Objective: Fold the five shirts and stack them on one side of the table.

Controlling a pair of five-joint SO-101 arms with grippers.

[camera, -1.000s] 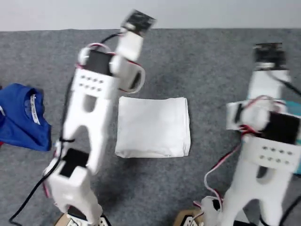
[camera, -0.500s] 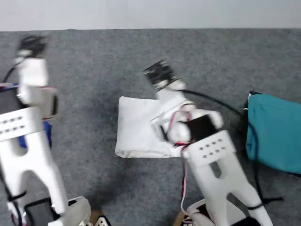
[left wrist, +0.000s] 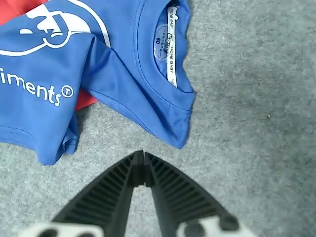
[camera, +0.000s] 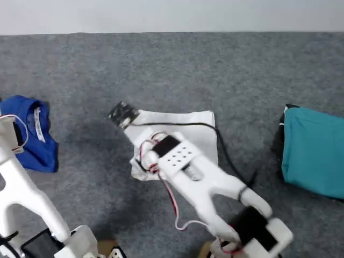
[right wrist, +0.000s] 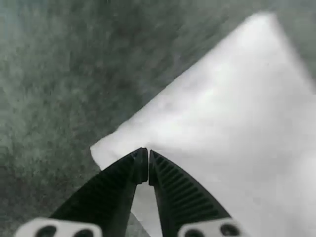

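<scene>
Jaws on both arms are closed tight with nothing pinched. The right gripper (right wrist: pixel 147 165) has its tips over a corner of the folded white shirt (camera: pixel 196 129) mid-table, with that arm stretched diagonally across it. The left gripper (left wrist: pixel 143 168) points down at bare table (camera: pixel 226 64) just beside the blue shirt (left wrist: pixel 98 69). Progress looks maybe halfway: white's folded, and the teal shirt (camera: pixel 314 150) at the right edge looks folded too. Blue is lying loose on top of a red shirt (left wrist: pixel 29 7), and only teal's stacked so far, on a black one.
</scene>
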